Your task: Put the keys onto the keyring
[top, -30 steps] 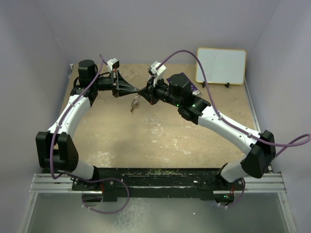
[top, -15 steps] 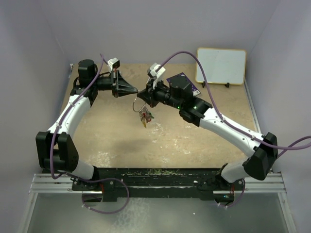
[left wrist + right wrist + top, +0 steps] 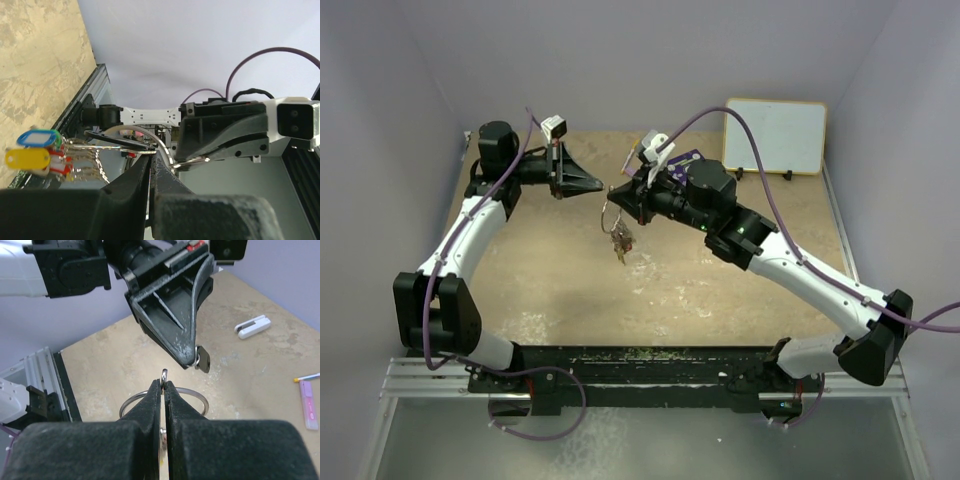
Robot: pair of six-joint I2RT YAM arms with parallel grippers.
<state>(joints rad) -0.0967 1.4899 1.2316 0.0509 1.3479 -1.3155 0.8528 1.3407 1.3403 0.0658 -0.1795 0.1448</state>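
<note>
My right gripper (image 3: 164, 384) is shut on the small clasp of the keyring (image 3: 198, 396), a thin silvery wire ring held in the air over the table's far middle. A bunch of keys (image 3: 620, 242) hangs from the ring; the left wrist view shows their blue tag (image 3: 37, 137) and yellow tag (image 3: 27, 159), with red ones behind. My left gripper (image 3: 604, 187) is shut on a single black-headed key (image 3: 202, 360), just up and left of the ring. In the top view the two grippers' tips stand a little apart.
A whiteboard (image 3: 775, 135) leans at the back right. A purple card (image 3: 685, 160) shows partly behind the right arm. On the tan tabletop lie a white clip-like piece (image 3: 252, 326) and a pink pen (image 3: 307, 410). Grey walls close in on both sides.
The grippers' tips were touching; now they stand slightly apart. My right arm has swung right and turned, and the ring with its bunch of keys shows lower and further right in the top view. The left arm barely moved.
</note>
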